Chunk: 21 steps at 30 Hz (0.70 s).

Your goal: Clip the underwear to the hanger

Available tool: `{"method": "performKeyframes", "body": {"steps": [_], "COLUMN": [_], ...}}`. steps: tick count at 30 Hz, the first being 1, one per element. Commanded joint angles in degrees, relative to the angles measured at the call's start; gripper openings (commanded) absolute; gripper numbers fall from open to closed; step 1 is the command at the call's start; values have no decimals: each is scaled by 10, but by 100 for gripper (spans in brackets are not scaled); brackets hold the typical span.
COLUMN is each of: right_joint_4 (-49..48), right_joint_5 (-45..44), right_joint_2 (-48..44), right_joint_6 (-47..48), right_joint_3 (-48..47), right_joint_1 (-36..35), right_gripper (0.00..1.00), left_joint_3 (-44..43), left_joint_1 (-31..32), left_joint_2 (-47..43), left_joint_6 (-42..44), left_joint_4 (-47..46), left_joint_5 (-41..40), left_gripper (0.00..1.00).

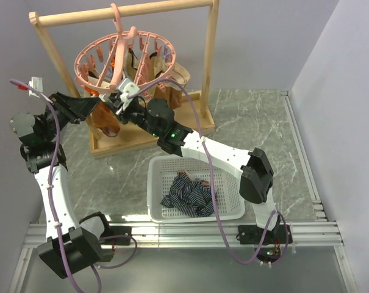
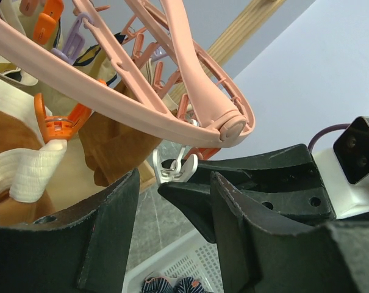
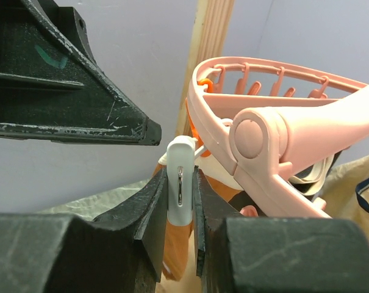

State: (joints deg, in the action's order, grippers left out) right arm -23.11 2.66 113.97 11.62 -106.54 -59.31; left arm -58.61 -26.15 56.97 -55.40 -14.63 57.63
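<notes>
Hard-to-see stuff first. From the top camera we can barely make out the right gripper (image 1: pixel 114 101). It sits under the front rim of the hanger (image 1: pixel 117 61), visually tangled with a cable and the hanging clothes. The hanger's pink clips overlap so much that we can't count them. The brown and tan garments (image 1: pixel 105 122) below it are half hidden by the ring and both arms. In the left wrist view the underwear (image 2: pixel 169 285) is just a striped sliver, cut off by the bottom edge.

Counts: one hanger, one wooden rack (image 1: pixel 126 12), one basket (image 1: pixel 151 189), one underwear, two arms. We spot two orange clips (image 2: pixel 59 122) in the left wrist view, the nearer one biting a cream ribbed band. There's also one white clip (image 3: pixel 179 155).

The right gripper's fingers are pressed together on that white clip, which dangles just under the hanger's rim joint. The left gripper (image 2: pixel 175 177) is spread wide and holds nothing. Its fingers sit on either side of the white clip and the right gripper's tip, apart from both.

The underwear lies crumpled in the basket, toward 5 o'clock from the rack in the top view. It's well apart from both grippers and the hanger.
</notes>
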Motion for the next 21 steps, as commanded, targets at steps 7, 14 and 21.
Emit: {"method": "performKeyframes", "body": {"steps": [7, 14, 21], "right_joint_4": [-12, -9, -10], "right_joint_5": [11, 17, 24], "right_joint_2": [-9, -9, -9], "right_joint_6": [-4, -4, -5], "right_joint_3": [-11, -11, -10], "right_joint_1": [2, 3, 3], "right_gripper": [0, 0, 0], "left_joint_3": [-19, -20, -18], "left_joint_1": [23, 44, 52], "left_joint_2": [8, 20, 26], "left_joint_6": [49, 56, 41], "left_joint_4": [-1, -10, -36], "left_joint_5": [-11, -23, -30], "left_gripper": [56, 56, 52]}}
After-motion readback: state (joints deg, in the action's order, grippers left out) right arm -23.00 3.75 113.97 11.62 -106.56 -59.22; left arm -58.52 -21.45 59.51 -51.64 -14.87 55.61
